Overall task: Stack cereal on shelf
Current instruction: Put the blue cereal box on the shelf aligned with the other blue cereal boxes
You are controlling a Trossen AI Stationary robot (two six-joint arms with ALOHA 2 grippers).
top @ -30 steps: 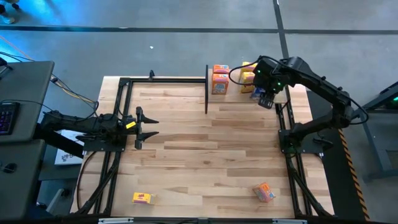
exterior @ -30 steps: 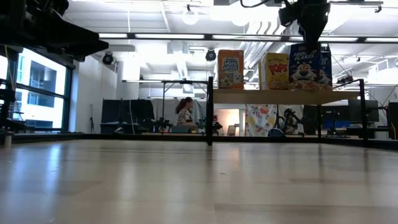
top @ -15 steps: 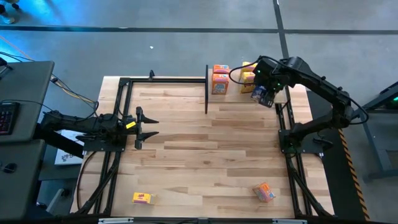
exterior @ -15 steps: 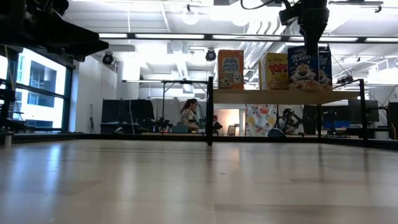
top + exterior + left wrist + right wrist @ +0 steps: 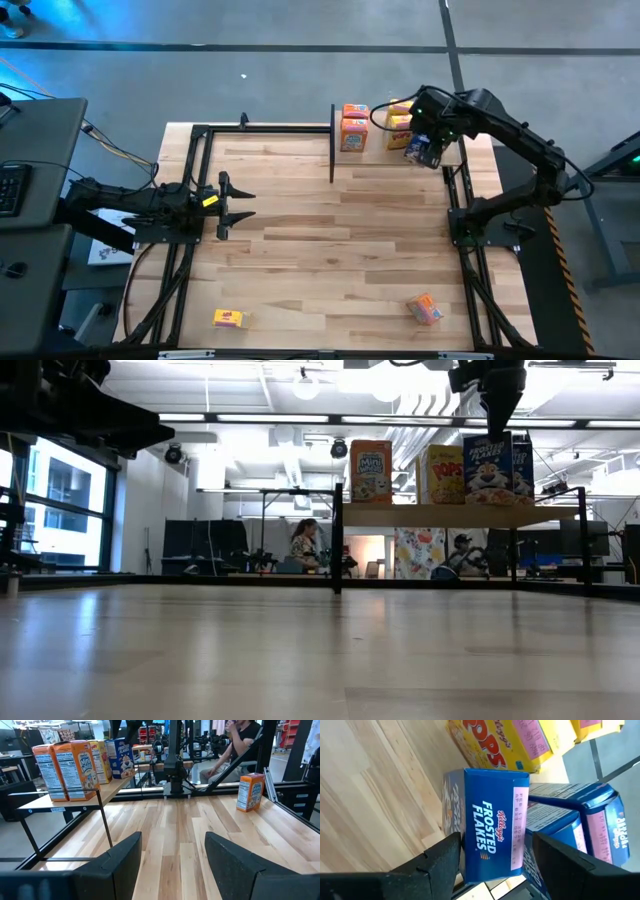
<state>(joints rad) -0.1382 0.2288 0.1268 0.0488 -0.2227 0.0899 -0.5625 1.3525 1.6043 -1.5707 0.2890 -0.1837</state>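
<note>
The shelf (image 5: 378,150) stands at the table's far right with several cereal boxes upright on it: orange ones (image 5: 354,127), yellow ones (image 5: 399,121) and blue Frosted Flakes ones (image 5: 487,827). My right gripper (image 5: 495,842) is open above the front blue box (image 5: 489,468), pointing steeply down, with one finger on either side of the box's top and a small gap showing. The blue box rests on its bottom on the shelf board (image 5: 440,515). My left gripper (image 5: 238,203) waits open and level at the table's left side, with nothing between its fingers (image 5: 125,862).
Two loose cereal boxes lie on the tabletop: a yellow one (image 5: 229,318) near the front left and an orange one (image 5: 424,308) near the front right, which also shows in the left wrist view (image 5: 250,792). Black frame rails (image 5: 195,180) run along both sides. People sit beyond the table (image 5: 303,545).
My right gripper has opened over the front blue box and tipped a little toward the table's far edge. The box has come to stand upright on the shelf beside the yellow one.
</note>
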